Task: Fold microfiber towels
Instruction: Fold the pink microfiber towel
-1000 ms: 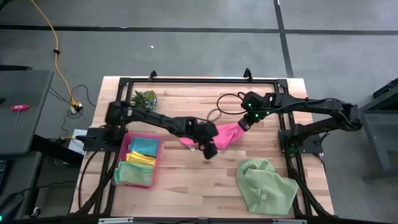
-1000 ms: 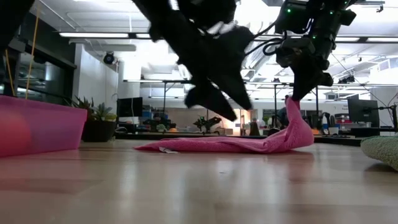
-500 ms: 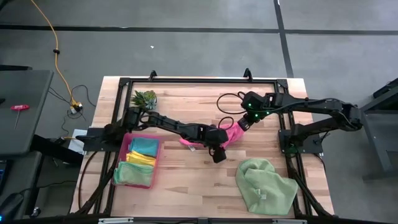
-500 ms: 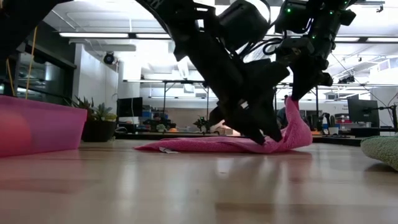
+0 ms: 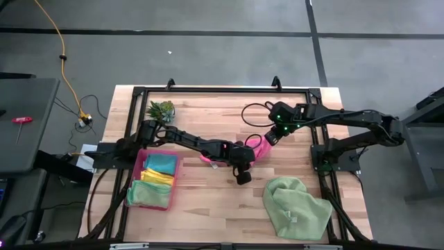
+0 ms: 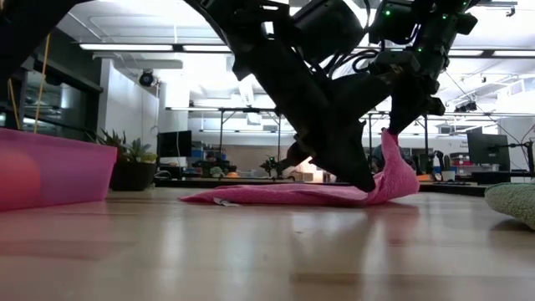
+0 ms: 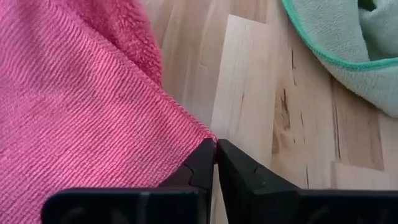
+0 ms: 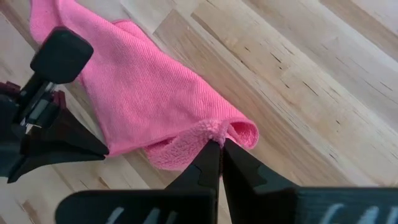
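Left gripper (image 7: pixel 215 152): fingers pressed together, pinching a corner of the pink towel (image 7: pixel 81 112) right down at the tabletop. From above it sits about dead centre of the table (image 5: pixel 208 208), arm reaching in from 9 o'clock.
Green towel (image 5: pixel 297 205): loose crumpled heap near the front edge, roughly 5 o'clock from the left gripper, well apart from it. Nobody's touching it. Its teal-trimmed edge also peeks into the left wrist view.
Tray (image 5: pixel 142 156): pink bin at about 8 o'clock from table centre, with teal, yellow and pale green towels folded inside. In the low view it's the pink wall at the left edge.
Pink towel, overall: middle of the table, mostly lying flat and stretched out, with the right end pulled up into a peak. It runs between the two grippers.
Right gripper (image 8: pixel 220 144): fingers pinched shut on a bunched fold of the pink towel, holding that end up off the wood. Sits around 1 o'clock from the left gripper, arm coming in from 3 o'clock.
Plant (image 5: pixel 161 109): little spiky green thing toward the back, around 10 o'clock from centre, well clear of everything.
Cable (image 5: pixel 248 111): black loop hanging in the air off the right arm, toward the back.
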You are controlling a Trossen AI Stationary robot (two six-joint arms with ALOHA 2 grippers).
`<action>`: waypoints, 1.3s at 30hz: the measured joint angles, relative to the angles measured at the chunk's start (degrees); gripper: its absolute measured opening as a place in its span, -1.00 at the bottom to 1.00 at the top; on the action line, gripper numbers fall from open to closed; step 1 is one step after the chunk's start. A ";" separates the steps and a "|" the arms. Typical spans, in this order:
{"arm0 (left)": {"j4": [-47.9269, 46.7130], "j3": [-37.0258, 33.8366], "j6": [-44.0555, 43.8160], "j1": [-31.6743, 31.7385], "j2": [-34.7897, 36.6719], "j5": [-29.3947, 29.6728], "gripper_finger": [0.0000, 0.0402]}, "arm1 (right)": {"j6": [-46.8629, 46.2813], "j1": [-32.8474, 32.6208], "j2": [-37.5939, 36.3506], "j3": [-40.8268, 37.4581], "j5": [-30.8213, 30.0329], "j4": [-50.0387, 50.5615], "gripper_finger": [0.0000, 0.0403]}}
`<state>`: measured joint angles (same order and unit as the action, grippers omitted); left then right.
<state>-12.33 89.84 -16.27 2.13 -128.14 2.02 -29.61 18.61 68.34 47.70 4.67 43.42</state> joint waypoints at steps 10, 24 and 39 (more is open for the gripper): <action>-7.30 -0.02 3.36 2.53 6.11 -1.98 -0.99 | 0.59 0.00 -0.03 0.00 0.00 -2.08 -1.00; -22.04 -0.02 14.08 6.67 13.94 4.75 -1.00 | 1.38 0.00 -1.28 0.13 3.56 -4.12 -1.00; -22.85 -9.88 11.48 9.57 13.18 6.87 -1.00 | -2.01 -2.47 -1.25 0.15 7.80 -6.78 -1.00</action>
<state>-35.17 79.96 -4.79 11.69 -114.96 8.88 -31.62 16.15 67.09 47.86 12.46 36.65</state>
